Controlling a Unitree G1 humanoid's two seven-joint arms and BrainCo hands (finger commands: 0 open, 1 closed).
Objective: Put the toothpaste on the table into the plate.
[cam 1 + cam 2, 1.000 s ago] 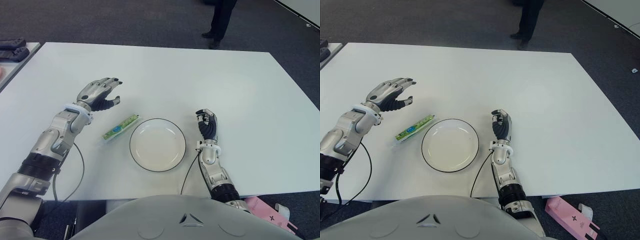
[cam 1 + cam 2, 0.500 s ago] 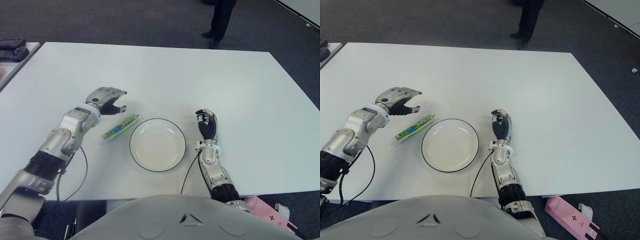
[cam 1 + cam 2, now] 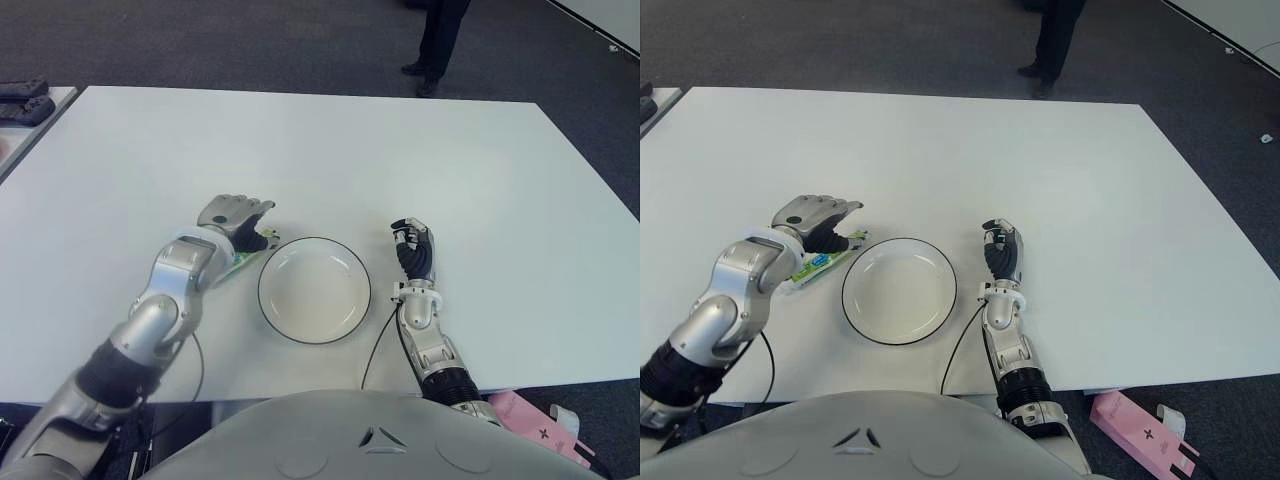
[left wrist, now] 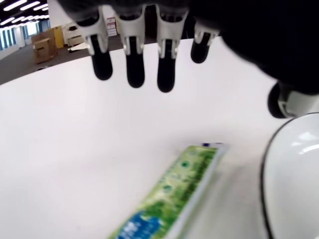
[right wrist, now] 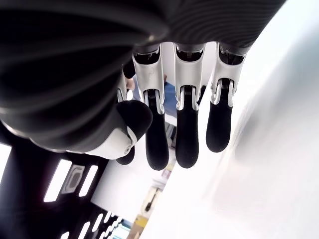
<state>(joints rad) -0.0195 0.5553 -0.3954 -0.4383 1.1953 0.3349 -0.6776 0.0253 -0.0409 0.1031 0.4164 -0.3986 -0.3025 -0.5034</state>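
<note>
The white plate (image 3: 314, 290), dark-rimmed, sits on the white table (image 3: 330, 150) and holds nothing. The toothpaste (image 4: 169, 196), a green tube with a blue patch toward one end, lies flat on the table just beside the plate's left edge, outside it. Its printing cannot be read in any view. In the head views the left robot hand (image 3: 236, 219) covers much of the tube, leaving only part of it exposed. The left wrist view shows that hand's fingers (image 4: 133, 55) extended and slightly spread above the tube, holding nothing; no contact with it is visible. The right robot hand (image 3: 414, 247) shows to the right of the plate, fingers loosely bent and empty. At the far edge a person's legs (image 3: 440, 40) stand on the carpet, cut off by the frame. Dark objects (image 3: 22, 97) at the far left are too partial to identify.
</note>
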